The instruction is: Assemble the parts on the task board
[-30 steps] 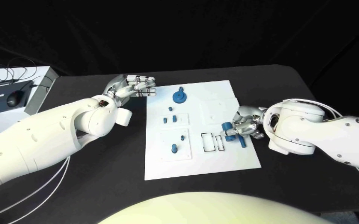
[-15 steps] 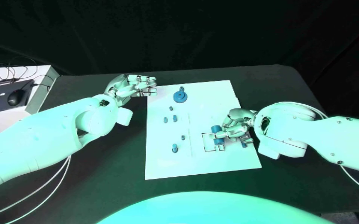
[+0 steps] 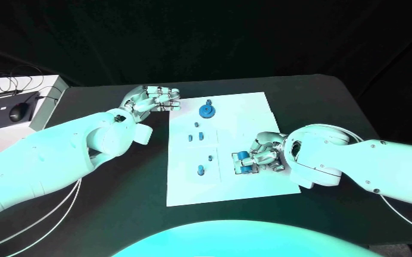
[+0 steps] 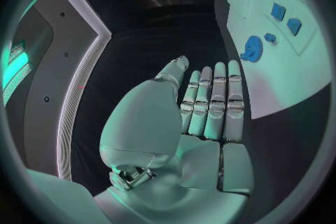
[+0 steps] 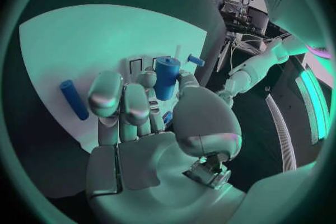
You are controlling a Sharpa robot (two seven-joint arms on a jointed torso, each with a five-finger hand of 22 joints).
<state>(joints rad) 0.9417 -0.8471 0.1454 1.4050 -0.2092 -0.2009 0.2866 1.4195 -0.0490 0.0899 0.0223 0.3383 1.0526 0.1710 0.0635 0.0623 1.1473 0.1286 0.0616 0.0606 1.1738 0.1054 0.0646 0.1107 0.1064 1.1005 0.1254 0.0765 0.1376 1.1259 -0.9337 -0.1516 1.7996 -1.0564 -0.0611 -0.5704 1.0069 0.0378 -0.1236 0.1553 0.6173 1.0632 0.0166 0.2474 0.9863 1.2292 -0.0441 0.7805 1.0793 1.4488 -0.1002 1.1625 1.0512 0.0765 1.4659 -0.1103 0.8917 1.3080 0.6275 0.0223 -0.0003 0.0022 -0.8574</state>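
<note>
- Head view: we see the right hand (image 3: pixel 260 154) grasping a blue peg (image 5: pixel 167 76) over the board (image 3: pixel 258 188), near its right-hand slots; insertion unfinished.
- Left hand (image 3: pixel 153 99) is empty, fingers straight and together, beside the board's far left corner.
- We judge the gear (image 3: pixel 206 111) and small pieces (image 3: pixel 196 137) seated; a loose peg (image 5: pixel 73 99) remains.

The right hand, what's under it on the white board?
The right hand holds a blue cylinder over the task board. Its fingers cover the slots beneath.
</note>
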